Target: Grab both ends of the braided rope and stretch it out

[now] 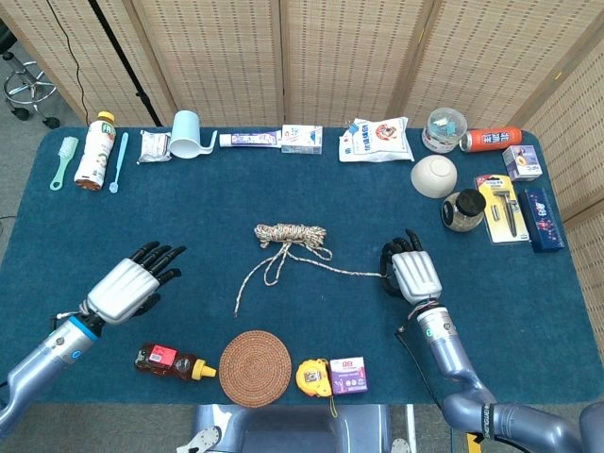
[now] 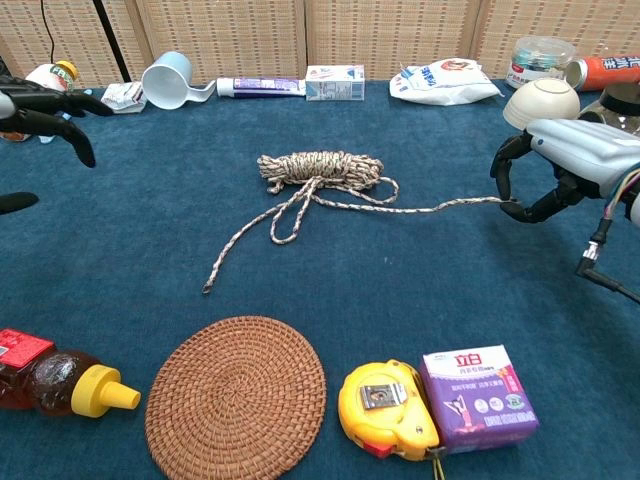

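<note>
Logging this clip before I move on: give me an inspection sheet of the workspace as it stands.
Surface: blue cloth table.
Job's things: braided rope coiled mid-table; one end pinched by the right hand, the other end lying free.
Clutter: woven coaster, honey bottle, tape measure, cup, bowl.
Hands: left hand fingers spread, holding nothing.
Cables: black cable below the right wrist.
Surroundings: wicker screens.

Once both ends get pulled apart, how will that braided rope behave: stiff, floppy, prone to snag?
Likely floppy: the braided rope lies in loose curves on the table. The coiled bundle will probably drag or tangle rather than pay out cleanly, since strands loop over each other. It looks light; the end at the right hand lifts without moving the coil. The left hand is open, away from the free end.
</note>
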You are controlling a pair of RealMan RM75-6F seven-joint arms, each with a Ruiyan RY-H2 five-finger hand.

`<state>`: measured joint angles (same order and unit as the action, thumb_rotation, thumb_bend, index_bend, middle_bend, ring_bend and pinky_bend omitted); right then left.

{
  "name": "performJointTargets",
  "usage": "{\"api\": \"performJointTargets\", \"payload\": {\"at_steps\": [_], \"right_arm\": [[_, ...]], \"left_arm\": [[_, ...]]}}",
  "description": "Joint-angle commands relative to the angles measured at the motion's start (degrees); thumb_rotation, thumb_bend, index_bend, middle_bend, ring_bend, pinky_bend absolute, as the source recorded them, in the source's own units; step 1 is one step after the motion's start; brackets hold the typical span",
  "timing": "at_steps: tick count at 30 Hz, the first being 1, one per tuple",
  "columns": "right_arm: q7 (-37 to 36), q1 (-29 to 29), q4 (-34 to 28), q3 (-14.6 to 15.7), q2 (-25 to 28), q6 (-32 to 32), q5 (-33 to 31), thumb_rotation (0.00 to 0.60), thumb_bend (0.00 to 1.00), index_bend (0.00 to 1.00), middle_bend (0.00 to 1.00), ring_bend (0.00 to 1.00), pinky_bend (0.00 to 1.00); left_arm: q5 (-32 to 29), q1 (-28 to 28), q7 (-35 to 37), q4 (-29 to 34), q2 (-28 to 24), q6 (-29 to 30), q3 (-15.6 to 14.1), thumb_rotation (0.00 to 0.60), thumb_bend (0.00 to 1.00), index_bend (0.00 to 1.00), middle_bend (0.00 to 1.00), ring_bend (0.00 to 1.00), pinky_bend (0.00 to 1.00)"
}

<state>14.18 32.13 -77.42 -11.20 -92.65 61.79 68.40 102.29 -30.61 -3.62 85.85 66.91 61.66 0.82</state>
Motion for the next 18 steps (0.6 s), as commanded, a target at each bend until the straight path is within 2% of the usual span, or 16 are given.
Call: {"api": "performJointTargets", "payload": {"at_steps": [1, 8, 18], "right_arm": [[0.2, -0.08, -0.03, 0.06, 0.09, -0.03, -0.23, 0.6, 0.51, 0.62, 0.35, 0.19, 0.0], [0.41, -0.27, 0.01, 0.09, 0.19, -0.03, -0.82, 0.6, 0.51, 0.62, 0.35, 0.2, 0.0], [-0.2, -0.51, 0.97, 0.22, -0.09, -0.47, -1.53, 0.6, 0.51, 0.62, 0.35, 0.19, 0.0]], "left_arm": [[2.34, -3.43, 2.95, -3.16, 2.77, -2.56, -1.33, 0.6, 0.37, 0.33, 0.0, 0.01, 0.07], [4.14, -6.98, 4.86, -6.97, 7.18, -3.32, -2.29, 0.6, 0.38, 0.38, 0.0, 0.0, 0.02], [2.15, -8.56, 4.22, -9.41, 11.53, -3.67, -2.59, 0.6, 0.39, 0.4, 0.0, 0.0, 0.01]]}}
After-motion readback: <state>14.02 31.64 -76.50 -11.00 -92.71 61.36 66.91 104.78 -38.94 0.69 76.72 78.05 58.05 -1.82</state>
